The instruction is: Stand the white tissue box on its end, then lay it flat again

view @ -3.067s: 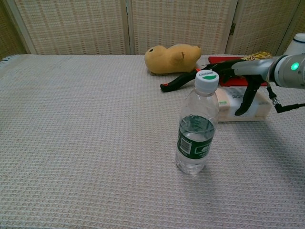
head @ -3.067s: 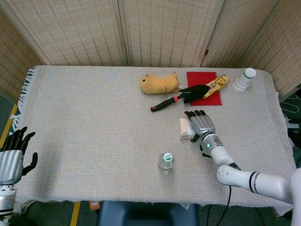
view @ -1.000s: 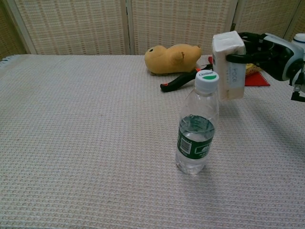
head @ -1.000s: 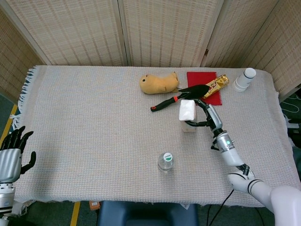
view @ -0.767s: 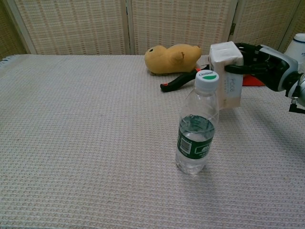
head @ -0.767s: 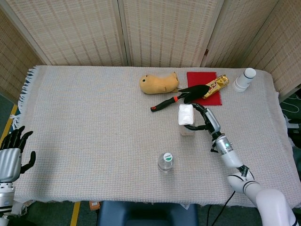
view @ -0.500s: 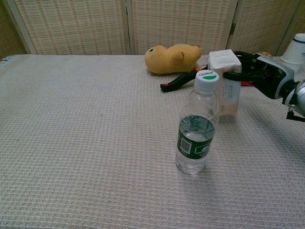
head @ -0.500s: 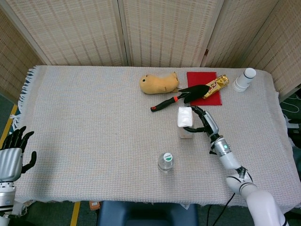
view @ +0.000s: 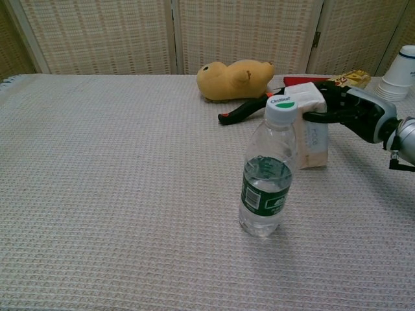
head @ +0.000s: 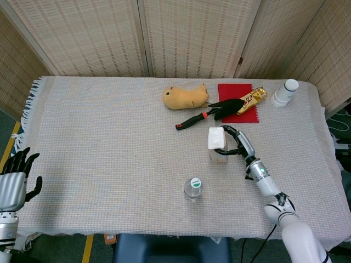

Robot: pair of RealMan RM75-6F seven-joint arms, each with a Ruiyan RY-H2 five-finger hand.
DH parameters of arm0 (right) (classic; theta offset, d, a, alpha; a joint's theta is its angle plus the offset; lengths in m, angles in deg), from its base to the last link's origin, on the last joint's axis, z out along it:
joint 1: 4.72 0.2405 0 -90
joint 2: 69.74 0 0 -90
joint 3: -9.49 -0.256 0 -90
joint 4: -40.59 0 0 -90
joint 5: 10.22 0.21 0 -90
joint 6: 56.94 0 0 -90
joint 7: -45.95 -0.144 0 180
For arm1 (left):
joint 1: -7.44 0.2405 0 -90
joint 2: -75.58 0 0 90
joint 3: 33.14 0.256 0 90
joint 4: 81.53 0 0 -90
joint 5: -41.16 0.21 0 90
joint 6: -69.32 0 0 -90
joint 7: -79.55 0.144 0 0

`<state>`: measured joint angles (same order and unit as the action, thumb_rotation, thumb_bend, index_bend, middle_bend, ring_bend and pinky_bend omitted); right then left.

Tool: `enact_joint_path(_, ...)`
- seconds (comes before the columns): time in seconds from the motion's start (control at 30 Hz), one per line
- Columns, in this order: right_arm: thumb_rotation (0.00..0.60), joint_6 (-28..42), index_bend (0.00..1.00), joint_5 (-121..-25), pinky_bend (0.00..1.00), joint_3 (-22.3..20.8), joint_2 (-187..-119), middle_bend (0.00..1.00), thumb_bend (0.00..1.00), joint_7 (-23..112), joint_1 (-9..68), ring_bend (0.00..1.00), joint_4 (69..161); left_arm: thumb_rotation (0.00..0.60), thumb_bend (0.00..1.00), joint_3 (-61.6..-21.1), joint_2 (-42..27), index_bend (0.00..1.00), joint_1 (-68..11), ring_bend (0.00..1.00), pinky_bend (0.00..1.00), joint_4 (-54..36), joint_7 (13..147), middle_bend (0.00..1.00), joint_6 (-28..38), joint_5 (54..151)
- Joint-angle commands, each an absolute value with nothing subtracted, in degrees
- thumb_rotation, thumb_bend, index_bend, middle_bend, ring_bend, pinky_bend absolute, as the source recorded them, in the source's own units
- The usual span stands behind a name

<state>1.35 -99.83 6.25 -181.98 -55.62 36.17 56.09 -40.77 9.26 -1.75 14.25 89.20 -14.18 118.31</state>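
Note:
The white tissue box (head: pixel 218 144) (view: pixel 312 131) stands on its end on the cloth, right of the table's middle. My right hand (head: pixel 239 143) (view: pixel 353 113) grips it near the top from the right side, with dark fingers wrapped around it. In the chest view the bottle hides the box's left edge. My left hand (head: pixel 13 183) hangs open off the table's left front corner, holding nothing; the chest view does not show it.
A water bottle (head: pixel 192 188) (view: pixel 266 177) stands in front of the box. Behind it lie a black trowel (head: pixel 207 114), a yellow plush toy (head: pixel 185 97) (view: pixel 234 79), a red notebook (head: pixel 235 93) with a gold snack bar (head: pixel 252 99), and stacked paper cups (head: pixel 285 92) (view: pixel 398 72).
Over three seconds my right hand lifted the flat box and turned it upright. In the last second it lowered the box, which now stands on the cloth. The left hand stayed still.

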Motion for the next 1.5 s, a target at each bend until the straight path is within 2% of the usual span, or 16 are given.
enact_joint_path(0.03, 0.600, 1.26, 0.50, -99.94, 0.00, 6.66, -182.04, 0.45, 0.09, -55.89, 36.09, 0.37, 55.80, 0.600, 0.48, -40.75, 9.28, 0.16, -1.73, 0.00, 0.09, 14.21, 89.13, 0.00, -14.17, 118.26)
enact_joint_path(0.53, 0.600, 0.14, 0.46, -100.13, 0.00, 8.45, -180.25, 0.45, 0.09, -52.77, 34.29, 0.35, 56.45, 0.600, 0.48, -40.51, 9.26, 0.16, -1.76, 0.00, 0.09, 14.65, 89.52, 0.00, -14.35, 118.75)
enact_joint_path(0.63, 0.600, 0.41, 0.43, -100.44, 0.00, 8.80, -179.54, 0.45, 0.09, -52.07, 34.55, 0.34, 57.31, 0.600, 0.48, -40.47, 9.20, 0.16, -1.75, 0.00, 0.09, 14.76, 89.49, 0.00, -14.47, 118.95)
enact_joint_path(0.73, 0.600, 0.01, 0.33, -100.24, 0.00, 8.66, -179.11, 0.45, 0.10, -51.17, 34.97, 0.30, 58.11, 0.600, 0.48, -40.38, 9.18, 0.16, -1.75, 0.00, 0.09, 14.72, 89.47, 0.00, -14.51, 119.14)
enact_joint_path(0.8, 0.600, -0.32, 0.25, -100.37, 0.00, 8.85, -178.68, 0.41, 0.10, -50.96, 35.22, 0.25, 58.77, 0.600, 0.48, -40.44, 9.22, 0.16, -1.77, 0.00, 0.09, 14.76, 89.50, 0.00, -14.52, 119.07)
enact_joint_path(0.9, 0.600, -0.73, 0.11, -100.92, 0.00, 9.51, -177.68, 0.30, 0.09, -51.23, 35.59, 0.17, 59.97, 0.600, 0.48, -40.53, 9.21, 0.16, -1.72, 0.00, 0.09, 14.71, 89.33, 0.00, -14.66, 119.04)
enact_joint_path(0.97, 0.600, -0.75, 0.06, -101.01, 0.00, 9.64, -177.26, 0.25, 0.08, -50.93, 35.74, 0.13, 60.50, 0.600, 0.48, -40.53, 9.27, 0.16, -1.72, 0.00, 0.09, 14.75, 89.26, 0.00, -14.71, 119.13)
enact_joint_path(1.1, 0.600, -0.52, 0.03, -100.84, 0.00, 9.58, -176.57, 0.17, 0.00, -50.62, 35.80, 0.07, 61.58, 0.600, 0.48, -40.51, 9.31, 0.16, -1.66, 0.00, 0.09, 14.82, 89.34, 0.00, -14.95, 119.34)
enact_joint_path(1.5, 0.600, 0.82, 0.00, -100.71, 0.00, 9.81, -172.25, 0.10, 0.00, -48.67, 34.89, 0.01, 66.14, 0.600, 0.48, -40.41, 9.39, 0.17, -1.62, 0.00, 0.09, 15.08, 89.54, 0.00, -15.15, 119.68)
